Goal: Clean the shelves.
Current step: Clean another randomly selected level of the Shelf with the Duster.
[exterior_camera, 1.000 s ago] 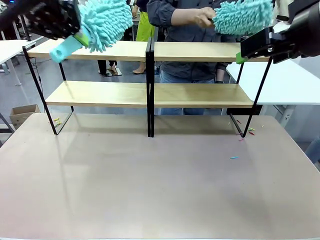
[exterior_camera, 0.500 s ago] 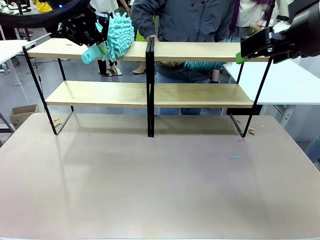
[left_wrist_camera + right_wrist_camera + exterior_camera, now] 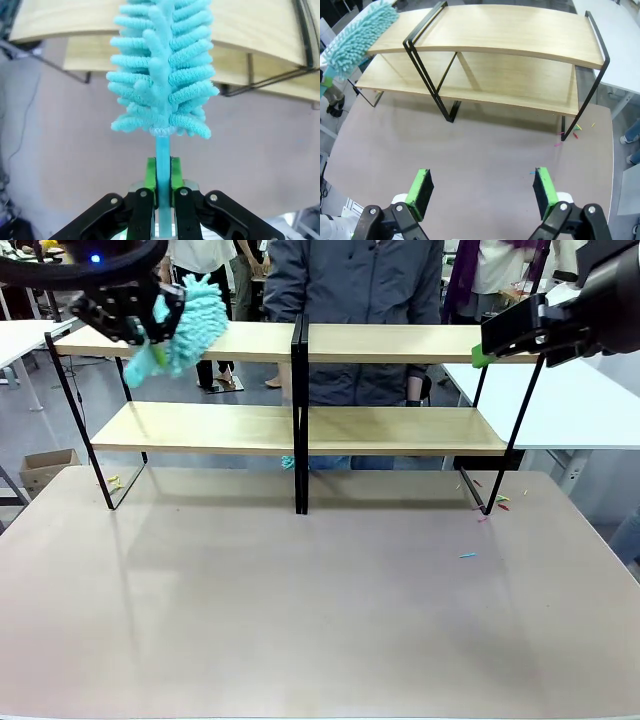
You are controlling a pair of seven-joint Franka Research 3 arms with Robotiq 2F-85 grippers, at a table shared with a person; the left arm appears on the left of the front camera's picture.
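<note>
1. Front view: a wide beige table (image 3: 320, 620) takes up the near half of the scene. A white side table (image 3: 590, 410) stands past its right edge.
2. The shelves (image 3: 400, 343) stand upright along the far side of the beige table. They are two long light-wood boards, one above the other, in a thin black frame with a central post, and both boards are bare.
3. A person (image 3: 355, 280) in a dark grey jacket stands just behind the shelves, near the middle.
4. The right gripper (image 3: 482, 187) hangs above the right end of the shelves. In the right wrist view its green pads stand wide apart with nothing between them.
5. The left gripper (image 3: 135, 315) is at the left end of the top board. In the left wrist view its green pads are clamped tight on the thin blue handle of a duster (image 3: 162, 75).
6. The duster's fluffy teal head lies across the front edge of the top board at its left end. Whether it presses on the wood or sits just above it cannot be told.
7. A cardboard box (image 3: 45, 468) sits on the floor off the table's left corner.
8. A small teal tuft (image 3: 288, 462) shows just under the lower board, beside the central post.
9. Tiny coloured scraps (image 3: 497, 502) lie by the frame's right foot, and one blue sliver (image 3: 468, 556) lies a little nearer.
</note>
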